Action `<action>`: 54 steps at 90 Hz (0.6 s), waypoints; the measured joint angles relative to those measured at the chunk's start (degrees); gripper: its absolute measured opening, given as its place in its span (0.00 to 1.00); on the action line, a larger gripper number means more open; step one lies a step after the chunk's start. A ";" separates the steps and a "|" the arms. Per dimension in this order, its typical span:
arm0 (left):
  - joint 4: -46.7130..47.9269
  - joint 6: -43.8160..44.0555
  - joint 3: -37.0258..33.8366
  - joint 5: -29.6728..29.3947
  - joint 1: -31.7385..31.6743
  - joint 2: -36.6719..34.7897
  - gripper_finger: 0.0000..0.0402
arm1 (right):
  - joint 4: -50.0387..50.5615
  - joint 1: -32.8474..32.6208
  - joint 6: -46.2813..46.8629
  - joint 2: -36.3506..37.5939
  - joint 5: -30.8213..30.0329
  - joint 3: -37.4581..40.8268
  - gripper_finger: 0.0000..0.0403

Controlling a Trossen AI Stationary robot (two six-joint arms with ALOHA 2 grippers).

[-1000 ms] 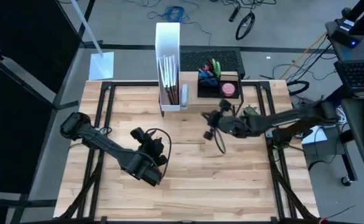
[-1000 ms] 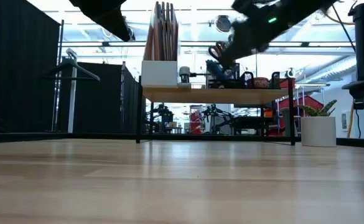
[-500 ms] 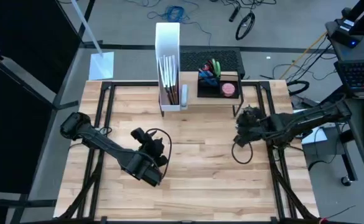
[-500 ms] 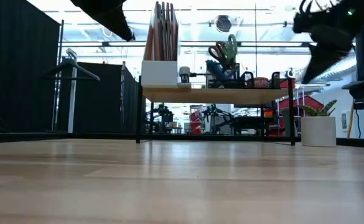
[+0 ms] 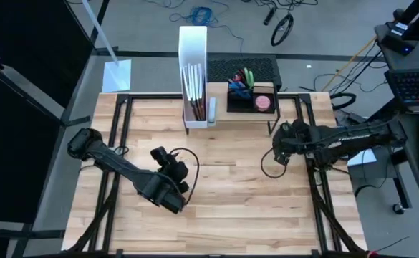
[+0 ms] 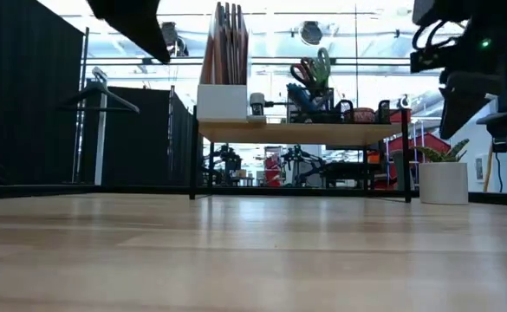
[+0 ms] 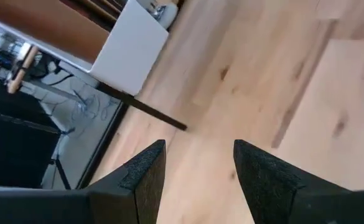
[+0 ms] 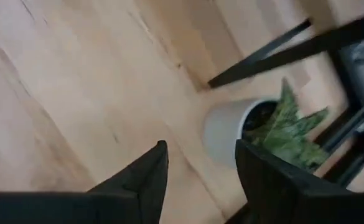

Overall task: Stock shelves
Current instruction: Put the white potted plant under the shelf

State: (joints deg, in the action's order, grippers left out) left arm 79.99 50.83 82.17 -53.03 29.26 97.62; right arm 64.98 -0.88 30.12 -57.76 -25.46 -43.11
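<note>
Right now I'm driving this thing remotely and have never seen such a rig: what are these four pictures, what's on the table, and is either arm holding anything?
Two dark robot arms work at a wooden table. One picture looks straight down, one looks level across the tabletop, and two come from cameras on the wrists.

At the far edge stands a low desk riser carrying a white magazine file box and a black organizer tray with scissors. A potted plant sits at the right.

The left pincer hovers open just left of the table's middle, empty. The right pincer hovers open beside the plant, also empty.

No readable txt, labels, brands or nos. anywhere on the table, shelves or items.
</note>
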 joint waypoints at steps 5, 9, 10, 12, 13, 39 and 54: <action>2.53 -0.13 0.00 0.33 -0.01 -1.83 0.44 | -0.80 2.28 1.85 0.00 1.08 -0.03 0.41; 3.95 -0.13 -0.03 0.23 -0.15 -3.60 0.44 | -0.35 3.96 2.58 0.00 1.77 -0.03 0.40; 4.08 -0.14 -0.08 0.16 -0.17 -4.12 0.44 | -0.29 4.31 2.67 0.00 1.85 -0.04 0.40; 4.24 -0.17 -0.28 -0.05 -0.31 -5.14 0.44 | -0.27 4.97 2.72 0.00 1.84 -0.02 0.40; 4.32 -0.19 -0.40 -0.09 -0.34 -5.67 0.44 | -0.27 5.31 2.75 0.00 1.80 -0.02 0.40; 1.60 -0.19 -8.42 -0.68 -0.90 -15.87 0.44 | -0.90 12.55 5.38 -1.23 1.87 -0.02 0.40; 1.23 -0.14 -11.31 -0.73 -0.90 -16.37 0.44 | -2.37 14.88 4.23 -3.93 2.09 -0.02 0.40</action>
State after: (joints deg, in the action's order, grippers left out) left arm 81.22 50.69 70.86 -53.76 28.36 81.25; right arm 62.61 14.00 34.35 -61.69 -23.38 -43.13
